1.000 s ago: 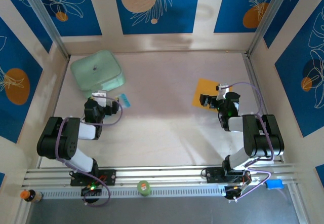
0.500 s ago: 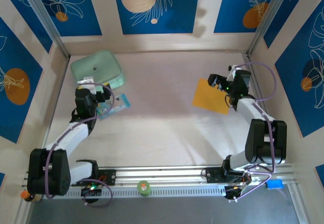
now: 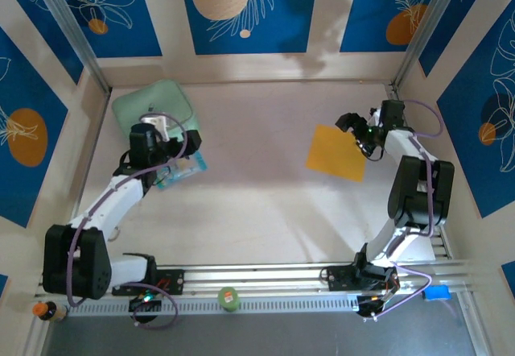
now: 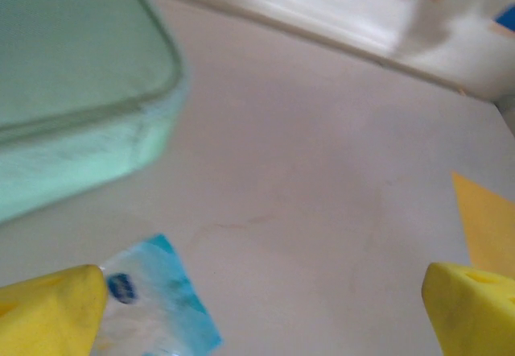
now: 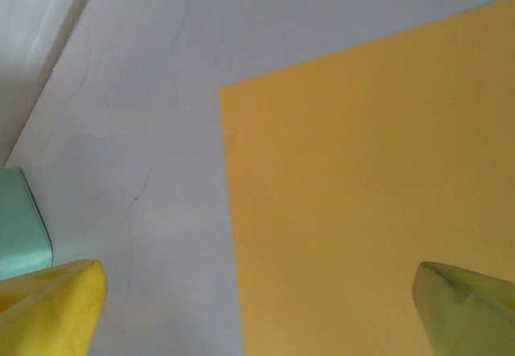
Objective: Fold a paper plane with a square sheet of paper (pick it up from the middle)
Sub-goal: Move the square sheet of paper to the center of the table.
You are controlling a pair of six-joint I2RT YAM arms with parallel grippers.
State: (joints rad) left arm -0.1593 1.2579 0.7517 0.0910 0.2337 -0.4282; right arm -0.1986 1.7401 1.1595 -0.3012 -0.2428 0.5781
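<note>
The square sheet of paper [image 3: 334, 155] is orange-yellow and lies flat and unfolded on the table at the right. My right gripper [image 3: 355, 135] hovers at its far right edge, open. In the right wrist view the sheet [image 5: 370, 187] spreads under the gripper [image 5: 257, 308], with nothing between the yellow fingertips [image 5: 50, 304]. My left gripper [image 3: 170, 161] is open at the left, over a blue-and-white packet [image 3: 182, 171]. In the left wrist view the gripper [image 4: 261, 316] holds nothing, and the sheet's corner [image 4: 487, 219] shows at the right. The paper plane is out of view.
A mint-green rounded box [image 3: 153, 110] stands at the back left, just beyond the left gripper, and the packet [image 4: 153, 308] lies near its corner [image 4: 121, 142]. Side walls close in the table; the right gripper is near the right rail [image 3: 400, 122].
The right arm stretched out and its gripper moved from over the sheet to its far right edge. The left arm reached forward toward the box and packet. Both grippers stayed open.
</note>
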